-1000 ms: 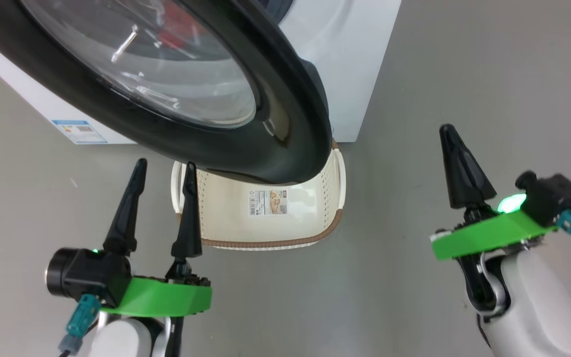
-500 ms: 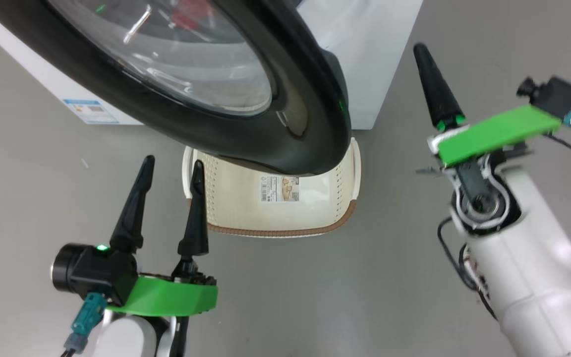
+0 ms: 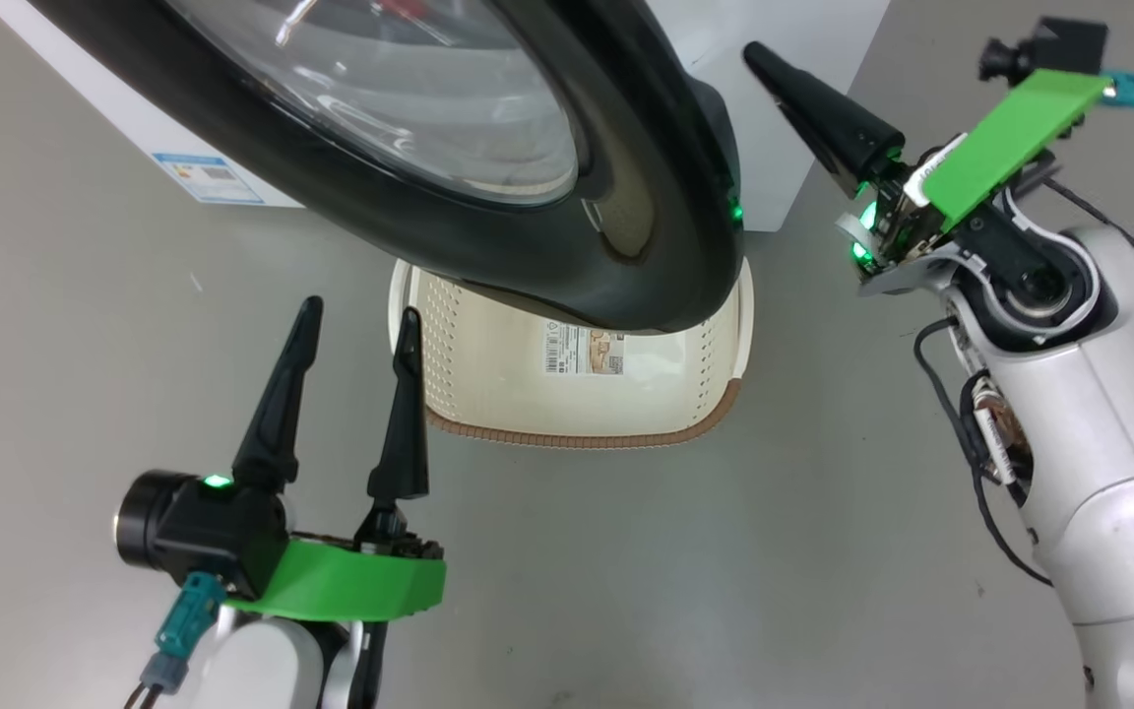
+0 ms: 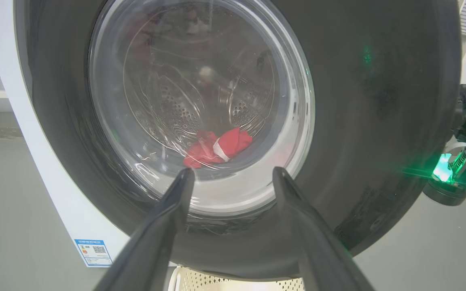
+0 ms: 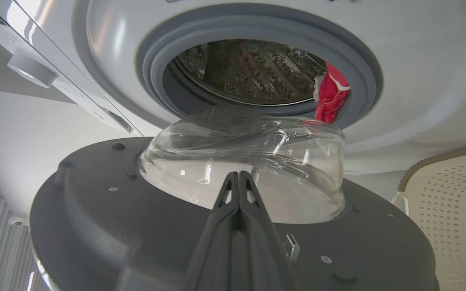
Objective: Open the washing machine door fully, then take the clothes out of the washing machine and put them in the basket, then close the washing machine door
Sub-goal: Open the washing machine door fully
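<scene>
The washing machine door [image 3: 626, 246], glossy black with a clear glass bowl, stands partly open above the basket [image 3: 528, 394]. My right gripper [image 3: 759, 54] is shut with nothing in it, its tip just past the door's right edge, by the white washing machine [image 3: 784, 118]. In the right wrist view the shut right gripper [image 5: 238, 177] points at the door's grey inner face [image 5: 95, 226] and glass bowl. Red clothes [image 5: 330, 97] lie in the drum, and also show through the glass as red clothes [image 4: 221, 147]. My left gripper [image 3: 361, 311] is open, left of the basket.
The cream basket [image 5: 439, 202] sits on the grey floor right under the door's lower rim. A blue label [image 3: 208, 177] marks the machine's lower front. My right forearm [image 3: 1099, 414] with loose cables stands at the right. Bare floor lies in front of the basket.
My right arm has risen and swung left, bringing its shut fingers up to the door's right edge. The head camera has shifted. The left gripper has kept its place, open.
</scene>
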Robot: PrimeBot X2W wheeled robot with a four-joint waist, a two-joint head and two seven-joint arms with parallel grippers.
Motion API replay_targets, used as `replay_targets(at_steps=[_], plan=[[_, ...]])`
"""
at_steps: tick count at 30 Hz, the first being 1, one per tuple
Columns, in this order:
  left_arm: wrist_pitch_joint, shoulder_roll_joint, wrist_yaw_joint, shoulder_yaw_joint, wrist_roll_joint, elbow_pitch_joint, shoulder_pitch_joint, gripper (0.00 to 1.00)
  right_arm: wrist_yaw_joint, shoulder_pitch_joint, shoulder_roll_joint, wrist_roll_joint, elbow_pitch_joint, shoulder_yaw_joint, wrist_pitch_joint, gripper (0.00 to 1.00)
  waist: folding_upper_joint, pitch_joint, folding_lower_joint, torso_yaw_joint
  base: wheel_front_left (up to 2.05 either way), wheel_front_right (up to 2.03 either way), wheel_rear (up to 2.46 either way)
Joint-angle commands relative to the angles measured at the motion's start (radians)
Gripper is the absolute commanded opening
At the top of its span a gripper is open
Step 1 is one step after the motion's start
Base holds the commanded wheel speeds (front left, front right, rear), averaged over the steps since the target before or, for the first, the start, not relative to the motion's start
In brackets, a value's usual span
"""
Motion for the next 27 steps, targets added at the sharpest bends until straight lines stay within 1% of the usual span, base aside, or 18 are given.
replay_targets(at_steps=[1,6,10,15,27], plan=[[-0.005,0.016,0.007,0.024,-0.01,-0.022,-0.018,1.0,0.007,-0.026,0.005,0.024,-0.03,0.019,0.046,0.0,0.0,0.003,0.0,0.004,0.0,0.0,0.0],[-0.005,0.016,0.009,0.024,-0.011,-0.018,-0.02,1.0,0.007,-0.024,-0.027,0.03,-0.078,0.064,0.153,0.0,0.0,0.003,0.0,0.005,0.0,0.0,0.0],[-0.005,0.016,0.009,0.028,-0.01,-0.016,-0.017,1.0,0.007,0.005,-0.037,0.031,-0.128,0.094,0.199,0.0,0.0,0.001,0.0,0.001,0.0,0.0,0.0],[-0.005,0.016,0.008,0.032,-0.007,-0.015,-0.022,1.0,0.007,0.035,-0.044,0.017,-0.163,0.117,0.208,0.0,0.0,0.003,0.0,-0.004,0.0,0.0,0.0],[-0.005,0.016,0.007,0.039,-0.008,-0.019,-0.033,1.0,0.007,0.072,-0.043,0.012,-0.195,0.145,0.219,0.0,0.0,0.01,0.0,-0.003,0.0,0.0,0.0]])
